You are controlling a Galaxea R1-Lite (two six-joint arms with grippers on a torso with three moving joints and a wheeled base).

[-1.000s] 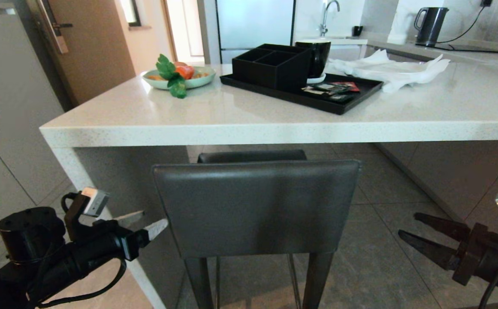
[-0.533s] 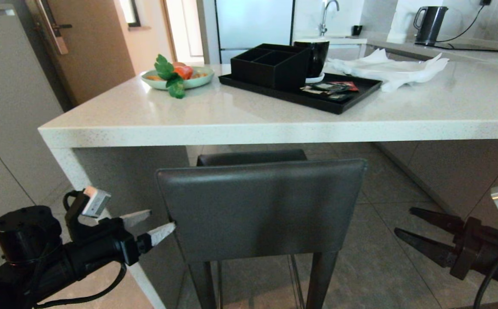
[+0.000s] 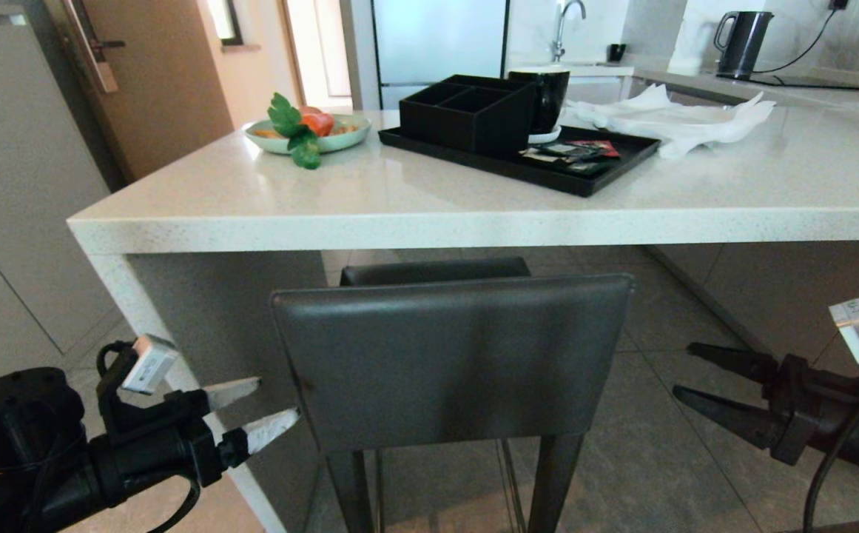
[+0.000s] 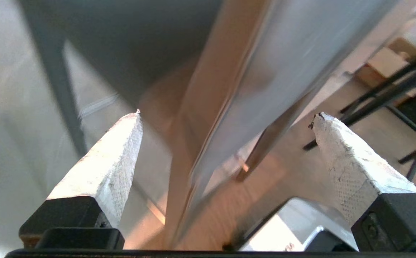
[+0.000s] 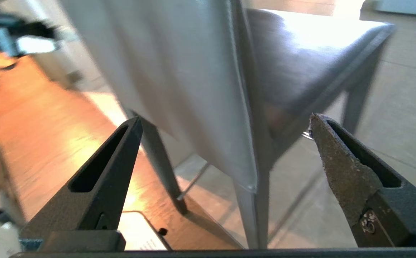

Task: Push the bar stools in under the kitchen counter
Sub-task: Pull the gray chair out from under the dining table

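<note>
A: While the grey stool (image 3: 450, 355) stands in front of the counter (image 3: 429, 203), where is its seat?

B: Its seat reaches in beneath the white top; the back stands just outside the front edge, below the slab. I see only this one stool.

A: And the claws?

B: The left gripper (image 3: 255, 411) is low on the left, its two white fingers (image 3: 270, 428) spread apart, the nearer tip right at the left edge of the stool's back. Whether it touches, I cannot tell. The right gripper (image 3: 703, 385) is low on the right, its dark fingers (image 3: 718, 418) also spread, pointing toward the stool's right side and apart from it. Neither pinches anything.

A: What holds what on the counter?

B: A pale bowl (image 3: 309, 133) near the far left corner holds something red-orange and green leaves, one leaf hanging over the rim. A flat black tray (image 3: 510, 166) carries a black divided box (image 3: 466, 112); what its compartments hold cannot be seen. Beside the box on the tray sits a black cup (image 3: 545, 96) on a white saucer, and a few small packets (image 3: 573, 154) lie flat. A crumpled white cloth (image 3: 684, 118) lies just right of the tray.

A: Farther back?

B: A black kettle (image 3: 741, 41) on the rear counter.
</note>
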